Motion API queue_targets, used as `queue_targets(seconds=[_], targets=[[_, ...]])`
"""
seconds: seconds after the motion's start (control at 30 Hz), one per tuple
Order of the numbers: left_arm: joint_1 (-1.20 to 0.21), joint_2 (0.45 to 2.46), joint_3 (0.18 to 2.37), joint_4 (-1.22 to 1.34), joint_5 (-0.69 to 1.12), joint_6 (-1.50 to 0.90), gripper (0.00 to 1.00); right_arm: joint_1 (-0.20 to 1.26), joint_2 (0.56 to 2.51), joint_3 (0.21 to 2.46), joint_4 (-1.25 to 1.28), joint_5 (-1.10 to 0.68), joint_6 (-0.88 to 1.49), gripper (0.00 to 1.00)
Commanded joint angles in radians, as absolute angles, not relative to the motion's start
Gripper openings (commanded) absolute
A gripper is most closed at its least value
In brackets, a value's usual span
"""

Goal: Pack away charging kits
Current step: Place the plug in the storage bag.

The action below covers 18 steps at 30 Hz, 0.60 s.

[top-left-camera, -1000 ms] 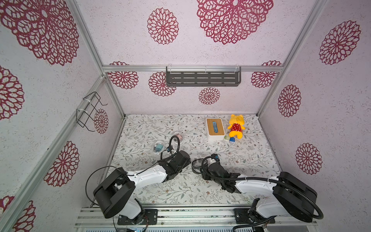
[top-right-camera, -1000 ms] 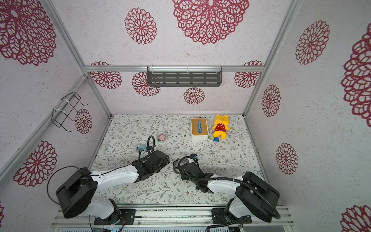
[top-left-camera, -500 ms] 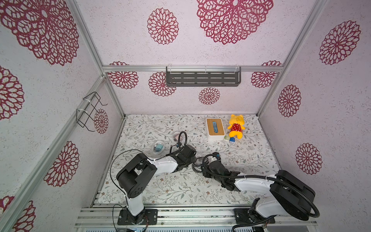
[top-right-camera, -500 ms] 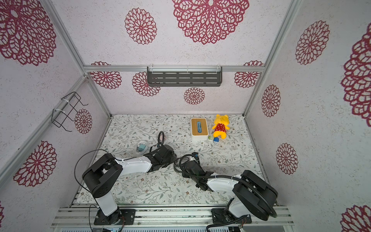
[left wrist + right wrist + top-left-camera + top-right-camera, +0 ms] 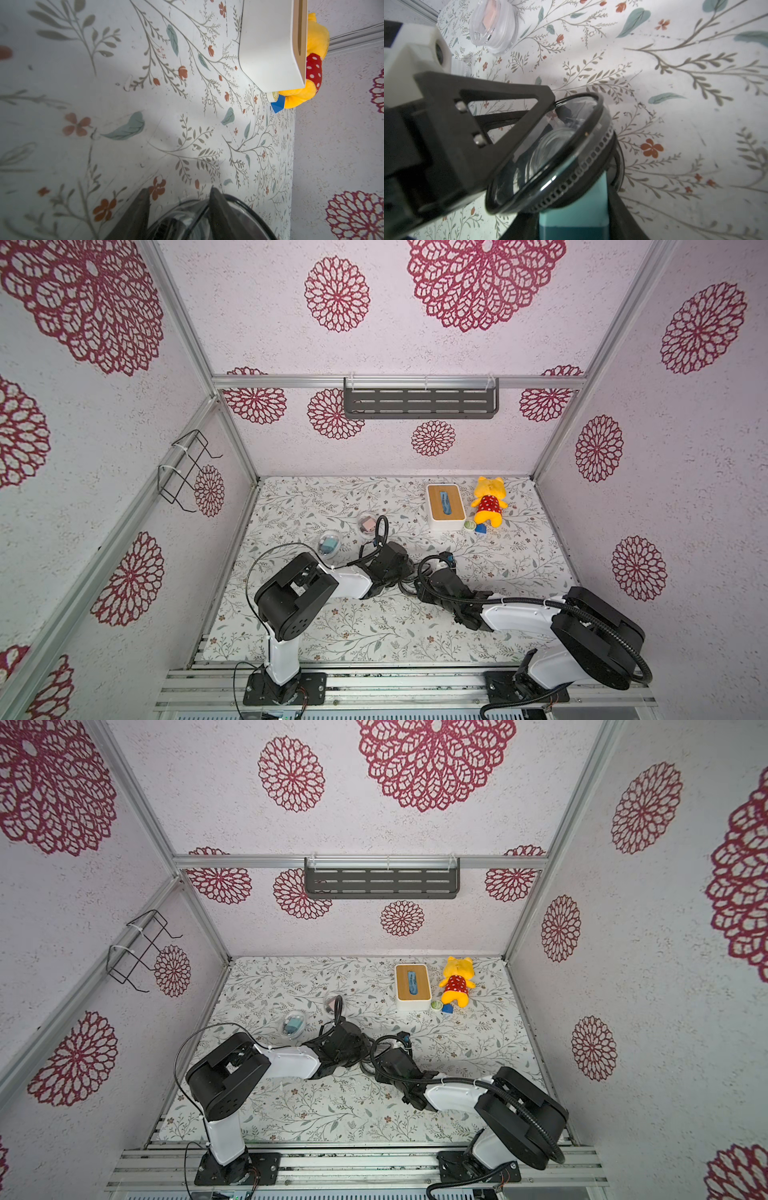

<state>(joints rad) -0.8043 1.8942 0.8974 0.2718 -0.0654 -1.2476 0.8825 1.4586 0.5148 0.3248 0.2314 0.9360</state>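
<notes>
Teal charger [image 5: 574,209] in right jaws, clear case [image 5: 548,147] between left jaws

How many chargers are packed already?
Two look packed: a teal charger and the pink charger sit inside clear cases. In hand: the right gripper holds the last teal charger beside the third case, which sits between the fingers of the left gripper. Left: put it in and close up.
</notes>
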Motion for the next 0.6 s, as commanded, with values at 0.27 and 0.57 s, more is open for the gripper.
queue_targets(seconds=[0.27, 0.57], targets=[[-0.904, 1.846, 0.855, 0.327, -0.107, -1.302, 0.48, 0.876, 1.468, 0.551, 0.336, 0.259, 0.992, 0.51], [-0.919, 1.89, 0.83, 0.436, -0.083, -1.339, 0.47, 0.876, 1.473, 0.539, 0.386, 0.243, 0.997, 0.53]])
